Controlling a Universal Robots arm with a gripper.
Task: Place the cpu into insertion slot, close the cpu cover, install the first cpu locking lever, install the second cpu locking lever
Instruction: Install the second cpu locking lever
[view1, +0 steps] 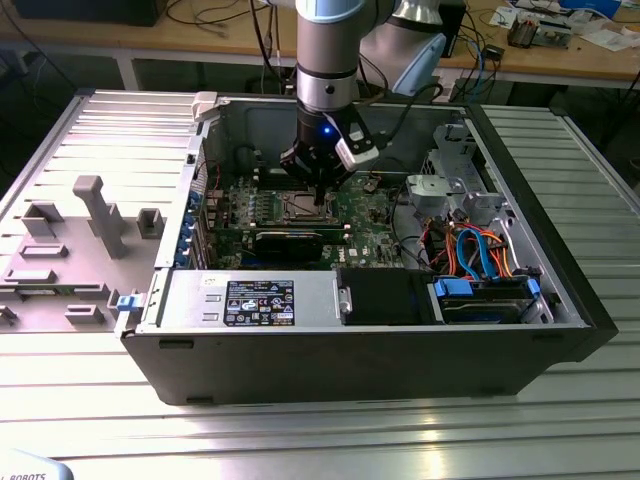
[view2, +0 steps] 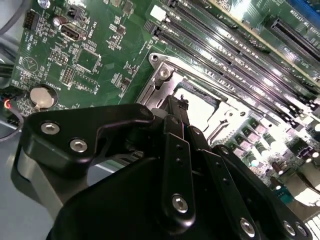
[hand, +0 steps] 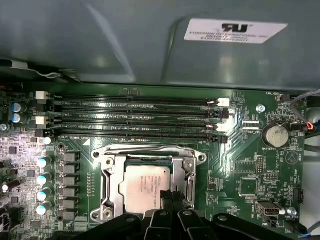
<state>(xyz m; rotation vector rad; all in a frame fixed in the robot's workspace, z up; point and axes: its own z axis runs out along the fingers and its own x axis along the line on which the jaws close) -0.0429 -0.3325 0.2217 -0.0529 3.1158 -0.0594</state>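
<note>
The gripper (view1: 318, 196) points straight down from the vertical arm (view1: 328, 50) into the open computer case (view1: 560, 300), its black fingers (hand: 172, 200) pressed together at the edge of the insertion slot (hand: 107, 185). The cpu (hand: 145, 187) lies flat inside the slot, with the cpu cover (hand: 150, 152) down around it. In the first wrist view, 4 long memory slots (hand: 135, 117) run at 12 o'clock from the slot, and a coin battery (hand: 276, 135) sits at 2 o'clock.
</note>
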